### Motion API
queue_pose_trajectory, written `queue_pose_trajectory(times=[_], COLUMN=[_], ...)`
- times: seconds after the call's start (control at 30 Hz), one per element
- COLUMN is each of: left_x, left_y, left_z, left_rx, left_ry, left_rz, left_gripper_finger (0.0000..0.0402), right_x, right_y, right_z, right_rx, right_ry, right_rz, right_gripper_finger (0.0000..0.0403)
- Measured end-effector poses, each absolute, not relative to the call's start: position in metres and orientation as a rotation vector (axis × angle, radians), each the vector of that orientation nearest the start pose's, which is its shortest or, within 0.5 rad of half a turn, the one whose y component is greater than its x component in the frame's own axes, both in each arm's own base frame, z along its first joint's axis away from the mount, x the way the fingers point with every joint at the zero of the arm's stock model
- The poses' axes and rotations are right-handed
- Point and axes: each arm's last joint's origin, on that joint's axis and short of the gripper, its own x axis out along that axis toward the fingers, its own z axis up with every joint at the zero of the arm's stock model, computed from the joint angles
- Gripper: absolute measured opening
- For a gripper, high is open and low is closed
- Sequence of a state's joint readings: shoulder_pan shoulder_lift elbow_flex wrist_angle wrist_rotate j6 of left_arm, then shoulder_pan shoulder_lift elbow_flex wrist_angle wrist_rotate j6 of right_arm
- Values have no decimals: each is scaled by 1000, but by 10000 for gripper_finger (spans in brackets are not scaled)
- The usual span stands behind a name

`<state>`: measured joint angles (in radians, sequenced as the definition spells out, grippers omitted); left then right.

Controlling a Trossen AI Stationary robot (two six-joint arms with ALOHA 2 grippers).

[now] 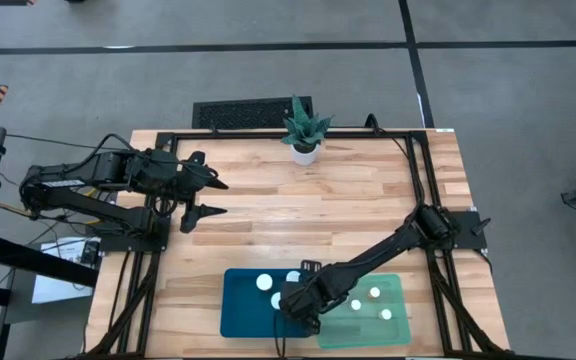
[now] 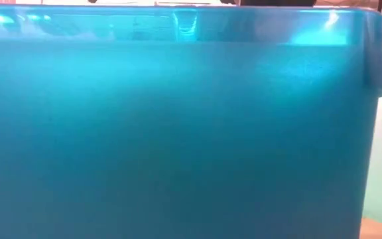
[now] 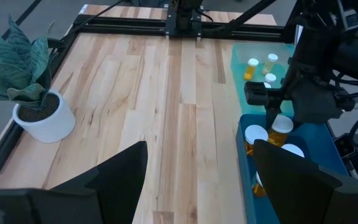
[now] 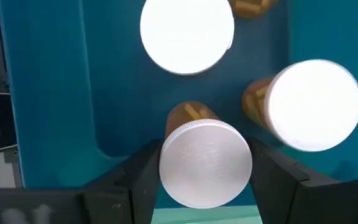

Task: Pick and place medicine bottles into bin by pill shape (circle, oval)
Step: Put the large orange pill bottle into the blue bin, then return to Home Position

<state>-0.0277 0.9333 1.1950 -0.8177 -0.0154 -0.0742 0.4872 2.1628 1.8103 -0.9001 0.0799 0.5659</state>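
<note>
A: What's the bottle like, and where is it?

B: Small amber medicine bottle (image 4: 205, 163) w/ a ribbed white cap, upright, hanging just above the dark blue bin (image 4: 55, 93), near the edge that meets the mint green bin (image 1: 393, 330). I'd judge it light, stiff plastic, not fragile, though the smooth sides could slip. Best hold is where I have it: across the cap, since the ribbing gives bite and the cap is the widest part.

A: Other bottles nearby?

B: Three white-capped bottles stand in the blue bin around it, two ahead (image 4: 187, 34), one off to the side (image 4: 309, 104). Approx. three more sit in the green bin (image 1: 375, 293). Tight quarters, so I'd guess a straight vertical move is safest.

A: And your hand?

B: My right hand (image 4: 205, 171) is about half closed, one finger pressed on each side of the cap, grasping that bottle. It sits over the seam between both bins at the near end of the surface (image 1: 268, 215).

A: The other one?

B: My left hand (image 1: 208, 198) waits well apart, over the far left of the surface, fingers spread wide, holding nothing.

A: Anything else?

B: A potted plant (image 1: 305, 130) at the far edge, clear of the work. The low view shows only the blue bin's wall.
</note>
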Motion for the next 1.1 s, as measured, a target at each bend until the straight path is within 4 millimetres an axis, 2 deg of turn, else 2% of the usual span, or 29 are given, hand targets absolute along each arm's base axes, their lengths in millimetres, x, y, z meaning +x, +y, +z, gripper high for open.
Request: queue_pose_trajectory(times=[0.33, 0.67, 0.93, 1.1], left_x=[166, 166, 166, 166], left_y=[-4, -4, -4, -4], left_z=[386, 386, 386, 387], left_rx=[-61, -61, -99, -146], left_ry=[556, 556, 555, 540], left_rz=[9, 9, 20, 32], left_gripper_finger=[285, 285, 285, 285], right_x=[398, 398, 398, 384], right_y=[206, 206, 202, 181], right_z=[203, 208, 252, 306], right_rx=[139, 139, 57, -63], right_ry=[1251, 1251, 1258, 1233], right_rz=[0, 3, 53, 51], right_gripper_finger=[260, 265, 266, 266])
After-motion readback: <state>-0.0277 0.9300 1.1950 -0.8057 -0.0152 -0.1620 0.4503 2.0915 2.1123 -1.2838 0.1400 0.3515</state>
